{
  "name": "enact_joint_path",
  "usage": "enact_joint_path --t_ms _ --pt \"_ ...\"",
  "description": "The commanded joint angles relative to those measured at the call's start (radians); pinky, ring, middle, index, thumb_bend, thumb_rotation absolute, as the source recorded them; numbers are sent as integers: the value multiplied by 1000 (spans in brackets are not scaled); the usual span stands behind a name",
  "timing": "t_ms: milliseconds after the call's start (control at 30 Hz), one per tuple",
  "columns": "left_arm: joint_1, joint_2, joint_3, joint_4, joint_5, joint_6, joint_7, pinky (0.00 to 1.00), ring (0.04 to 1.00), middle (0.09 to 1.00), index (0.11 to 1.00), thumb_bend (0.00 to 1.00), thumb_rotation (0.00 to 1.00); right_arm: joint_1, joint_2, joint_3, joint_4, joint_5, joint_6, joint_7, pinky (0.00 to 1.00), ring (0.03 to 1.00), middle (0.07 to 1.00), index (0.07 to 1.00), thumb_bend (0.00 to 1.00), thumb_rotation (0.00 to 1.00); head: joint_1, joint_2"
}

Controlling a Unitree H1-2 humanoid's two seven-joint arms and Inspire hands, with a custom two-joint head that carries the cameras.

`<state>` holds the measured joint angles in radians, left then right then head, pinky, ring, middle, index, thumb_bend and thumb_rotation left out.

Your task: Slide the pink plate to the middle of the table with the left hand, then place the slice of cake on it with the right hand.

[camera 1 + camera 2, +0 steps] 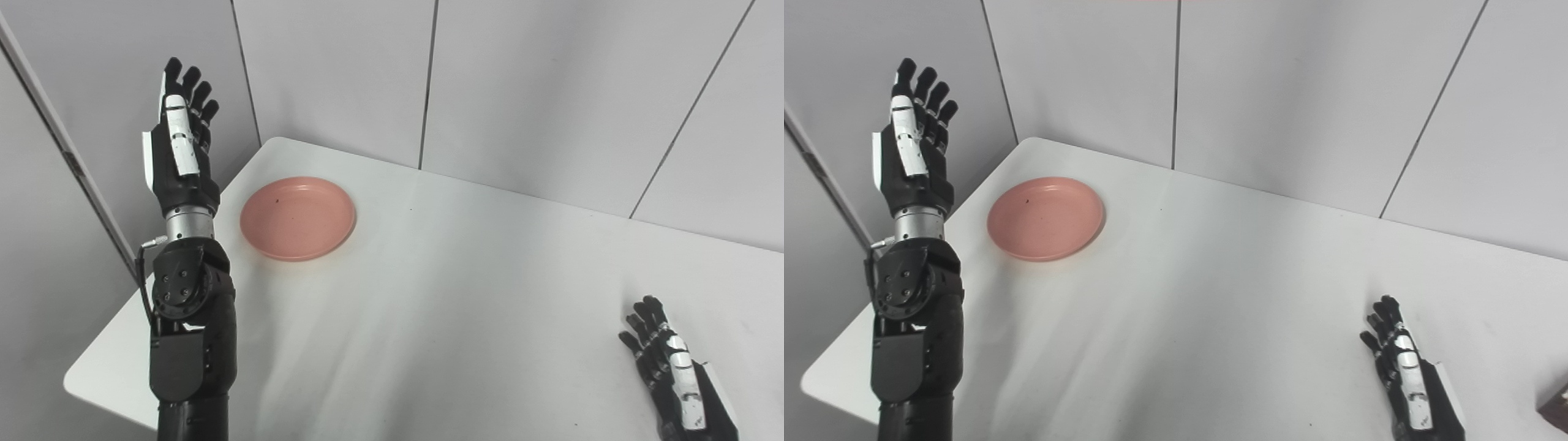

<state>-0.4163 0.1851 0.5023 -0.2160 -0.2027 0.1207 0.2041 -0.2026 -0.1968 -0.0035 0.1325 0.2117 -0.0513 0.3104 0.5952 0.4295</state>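
Right of the raised left hand [180, 144], whose fingers are spread and empty, the pink plate [297, 217] lies flat on the table [465, 294], apart from it. From the right eye, the right hand [1409, 373] rests low, loosely spread, holding nothing; a brown corner [1557, 405], maybe cake, shows just beyond it.

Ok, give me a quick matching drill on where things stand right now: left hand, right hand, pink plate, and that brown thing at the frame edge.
Things:
1. left hand
2. right hand
3. pink plate
4. brown object

States:
A. empty, near the table's far left corner
B. raised, fingers up and apart, holding nothing
C. cut off by the right eye view's right edge
D. low over the table's near right, fingers apart

Pairs: 1-B, 2-D, 3-A, 4-C
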Motion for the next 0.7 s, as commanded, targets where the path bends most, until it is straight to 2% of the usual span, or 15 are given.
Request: enact_joint_path --t_ms 0,267,667 --pt "-43 18 2 2 -14 -43 18 941 948 956 954 385 1000 9 -27 -20 25 -10 40 -18 1000 1000 1000 1000 215 1000 2 2" --pt "-52 20 19 63 -30 -56 54 957 958 961 961 368 1000 12 -29 -19 25 -13 26 -16 1000 1000 1000 1000 217 1000 8 4" --pt "-55 29 22 149 -54 -63 66 982 964 967 968 363 1000 13 -27 -20 21 -10 22 -17 1000 1000 1000 1000 220 1000 11 17"
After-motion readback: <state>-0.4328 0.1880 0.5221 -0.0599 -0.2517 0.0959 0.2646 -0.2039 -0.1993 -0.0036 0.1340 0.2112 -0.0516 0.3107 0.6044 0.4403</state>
